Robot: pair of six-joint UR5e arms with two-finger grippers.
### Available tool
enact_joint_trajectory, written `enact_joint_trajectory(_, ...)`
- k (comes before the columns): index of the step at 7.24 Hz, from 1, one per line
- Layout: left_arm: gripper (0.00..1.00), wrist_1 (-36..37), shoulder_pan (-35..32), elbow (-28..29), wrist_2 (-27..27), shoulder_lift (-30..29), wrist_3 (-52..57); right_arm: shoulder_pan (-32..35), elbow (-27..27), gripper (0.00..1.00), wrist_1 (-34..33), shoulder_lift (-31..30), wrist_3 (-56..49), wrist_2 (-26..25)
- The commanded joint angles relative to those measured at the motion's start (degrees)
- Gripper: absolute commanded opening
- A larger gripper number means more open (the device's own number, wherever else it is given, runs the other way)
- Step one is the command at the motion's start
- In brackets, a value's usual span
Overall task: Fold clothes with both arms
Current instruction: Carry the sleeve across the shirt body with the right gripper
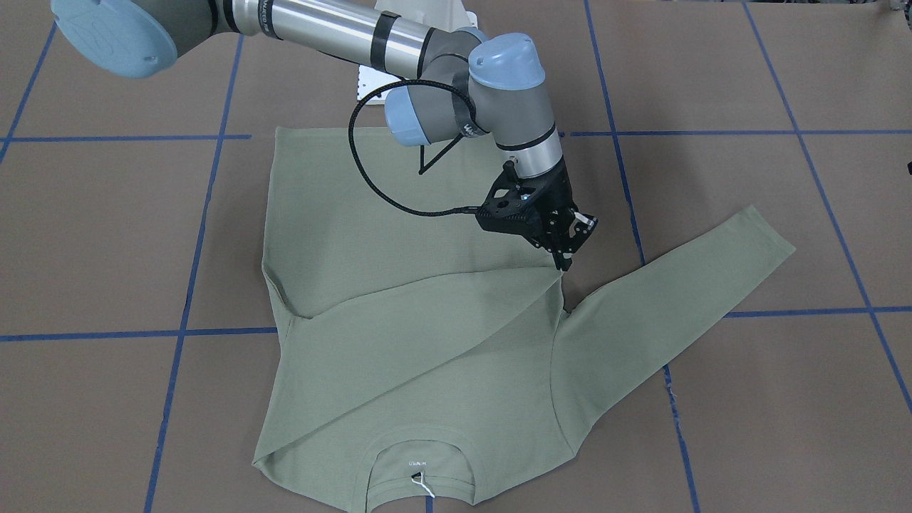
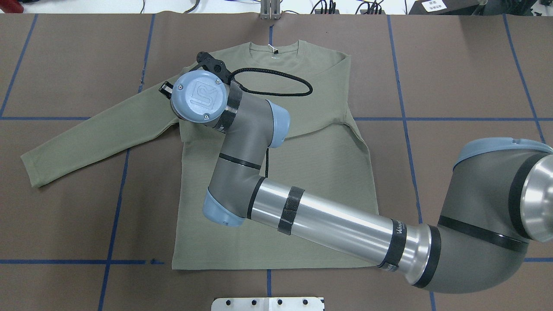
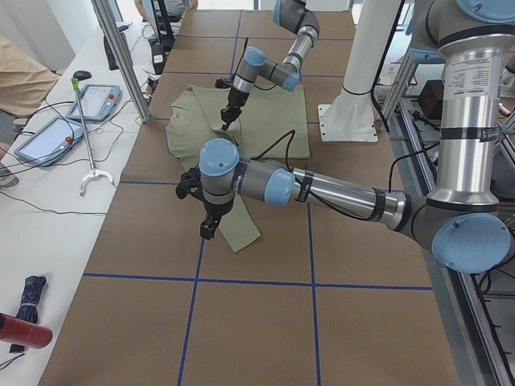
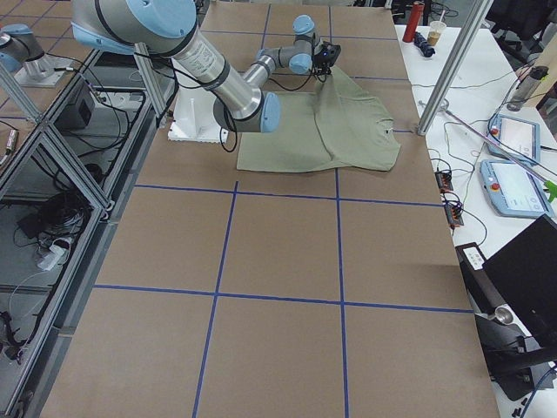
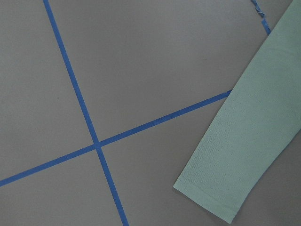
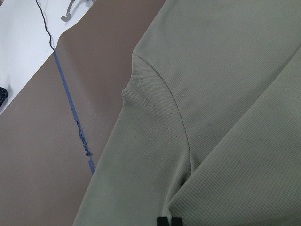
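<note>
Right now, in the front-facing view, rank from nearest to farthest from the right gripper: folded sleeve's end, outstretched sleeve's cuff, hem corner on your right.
1. Folded sleeve's end: at the fingertips of the right gripper, by the left armpit.
2. Outstretched sleeve's cuff: out on the robot's left side.
3. Hem corner: farthest, across the shirt on the robot's right.

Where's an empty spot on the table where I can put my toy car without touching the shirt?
In the overhead view, bare table lies right of the shirt, beyond the right arm, and left of the collar, beyond the outstretched sleeve. Crowded spot: over the shirt, where that arm reaches across.
</note>
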Motion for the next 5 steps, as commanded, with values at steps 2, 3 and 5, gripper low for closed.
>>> enact_joint_trajectory(2, 1.00, 0.26, 0.00, -0.10, -1.14, 0.24, -0.13, -0.05, -1.60, 1.00, 1.25, 1.11, -0.06, -0.39)
enact_joint_trajectory(3, 1.00, 0.26, -0.09, -0.27, -1.15, 0.76, -0.04, -0.05, -1.52, 1.00, 1.25, 1.11, -0.15, -0.30)
enact_joint_trajectory(5, 1.00, 0.26, -0.09, -2.10, -1.24, 1.29, -0.04, 0.12, -1.17, 1.00, 1.25, 0.24, -0.15, -0.39)
